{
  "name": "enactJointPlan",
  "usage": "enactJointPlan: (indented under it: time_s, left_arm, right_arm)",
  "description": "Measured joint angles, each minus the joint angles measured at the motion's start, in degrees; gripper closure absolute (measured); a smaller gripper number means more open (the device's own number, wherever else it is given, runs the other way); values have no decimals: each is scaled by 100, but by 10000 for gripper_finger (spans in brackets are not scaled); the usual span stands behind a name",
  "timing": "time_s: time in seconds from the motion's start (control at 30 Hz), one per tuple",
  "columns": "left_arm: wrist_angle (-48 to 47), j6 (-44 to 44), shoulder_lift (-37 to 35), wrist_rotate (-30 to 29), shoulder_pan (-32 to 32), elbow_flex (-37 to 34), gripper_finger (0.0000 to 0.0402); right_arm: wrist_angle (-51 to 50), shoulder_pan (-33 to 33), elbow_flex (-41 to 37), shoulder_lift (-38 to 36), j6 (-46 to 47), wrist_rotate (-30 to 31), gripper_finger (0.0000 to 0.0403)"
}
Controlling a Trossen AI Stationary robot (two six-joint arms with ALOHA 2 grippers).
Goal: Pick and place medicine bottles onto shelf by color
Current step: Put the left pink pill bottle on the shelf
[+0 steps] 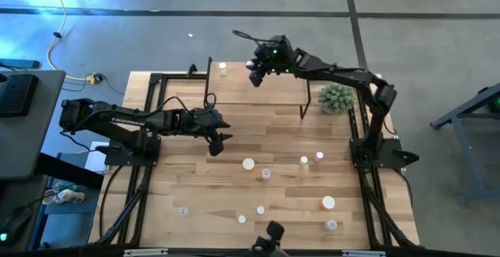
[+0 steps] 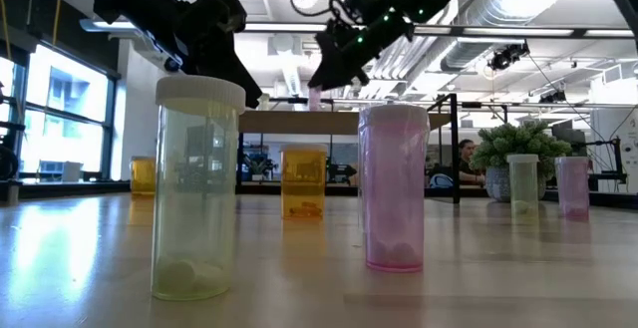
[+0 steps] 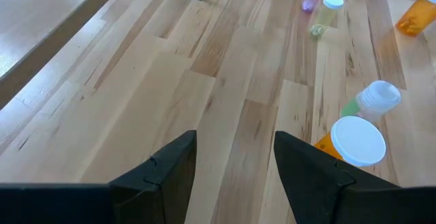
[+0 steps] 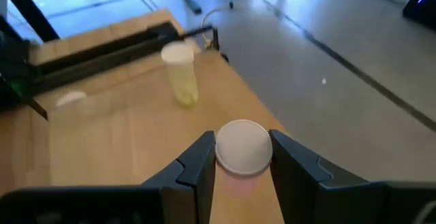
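The shelf (image 1: 258,85), a light-wood board on black legs, stands at the table's far edge. One yellowish bottle (image 1: 223,68) stands upright on its left end, also seen in the right wrist view as the yellowish bottle (image 4: 181,74). My right gripper (image 1: 254,73) hovers over the shelf, shut on a pink bottle (image 4: 240,183) with a white cap. My left gripper (image 1: 216,144) hangs open over bare table left of centre, nothing between its fingers (image 3: 170,173). Several more bottles stand on the near half of the table, among them an orange one (image 3: 354,142). My right gripper pinches the pink bottle at its white cap (image 4: 243,147), one finger on each side. The fingers (image 4: 197,166) come slanting down from the table's right side. The bottle stays upright, its pink body (image 2: 315,99) hanging below the fingers just above the shelf board.
A small green plant (image 1: 336,98) stands right of the shelf. Loose bottles sit at the table's middle (image 1: 248,163), right (image 1: 328,202) and near edge (image 1: 184,210). Close to the low camera stand a yellowish bottle (image 2: 196,188) and a pink one (image 2: 394,188).
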Motion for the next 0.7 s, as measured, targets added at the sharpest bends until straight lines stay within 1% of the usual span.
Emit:
enactJointPlan:
  time_s: [0.17,0.47,0.7]
  left_arm:
    - [-1,0,0,0,1,0,216]
    - [0,0,0,0,-1,0,216]
    - [0,-4,0,0,-1,0,216]
  right_arm:
    - [193,122,-1,172,-258,10,295]
    - [279,123,-1,187,-710,46,295]
    - [217,127,-3,242,-720,11,295]
